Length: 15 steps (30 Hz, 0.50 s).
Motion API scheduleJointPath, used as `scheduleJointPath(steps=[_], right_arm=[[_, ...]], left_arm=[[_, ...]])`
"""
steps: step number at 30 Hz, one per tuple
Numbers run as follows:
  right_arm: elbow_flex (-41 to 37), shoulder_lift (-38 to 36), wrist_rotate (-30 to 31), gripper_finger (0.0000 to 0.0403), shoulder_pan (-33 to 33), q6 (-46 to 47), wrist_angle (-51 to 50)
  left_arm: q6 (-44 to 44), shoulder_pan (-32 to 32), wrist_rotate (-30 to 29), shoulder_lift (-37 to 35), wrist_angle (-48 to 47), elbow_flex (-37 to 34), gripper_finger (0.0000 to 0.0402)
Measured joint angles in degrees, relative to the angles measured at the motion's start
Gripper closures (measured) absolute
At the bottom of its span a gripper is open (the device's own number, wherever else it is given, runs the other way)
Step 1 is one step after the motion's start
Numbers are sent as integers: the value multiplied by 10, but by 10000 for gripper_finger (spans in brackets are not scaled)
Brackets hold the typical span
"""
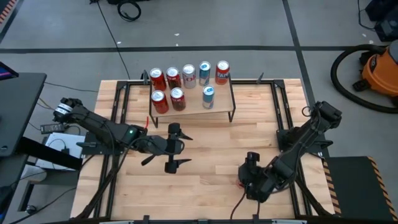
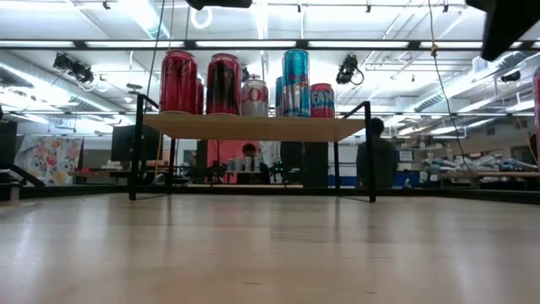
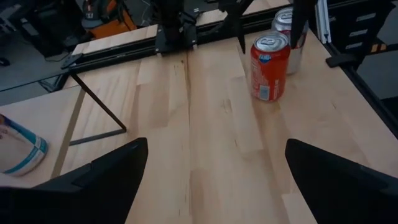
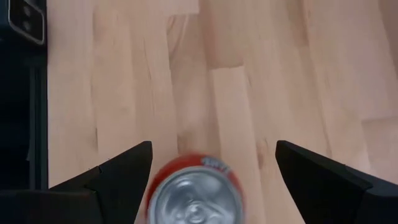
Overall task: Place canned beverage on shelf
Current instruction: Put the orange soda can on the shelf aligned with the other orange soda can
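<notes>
From above, the left gripper (image 1: 173,147) hangs spread wide in front of the shelf (image 1: 221,103), which carries eight cans. Level view: the cans stand upright on it. The right gripper (image 4: 211,165), fingers wide apart, hovers directly over an upright red can (image 4: 194,194).

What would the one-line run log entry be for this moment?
left pincer: open, empty, before shelf | right pincer: open above red can | shelf: eight cans

Overhead and table-level views share the shelf (image 1: 191,104); wrist cameras look tableward.
</notes>
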Motion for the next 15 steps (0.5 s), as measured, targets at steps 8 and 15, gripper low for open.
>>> scheduleJointPath(steps=[8,15], right_arm=[[-5,15,-2,50,24,39,-11],[-5,15,-9,50,27,39,-31]], left_arm=[[-2,10,0,0,-2,0,10],[-2,9,-1,0,-2,0,10]])
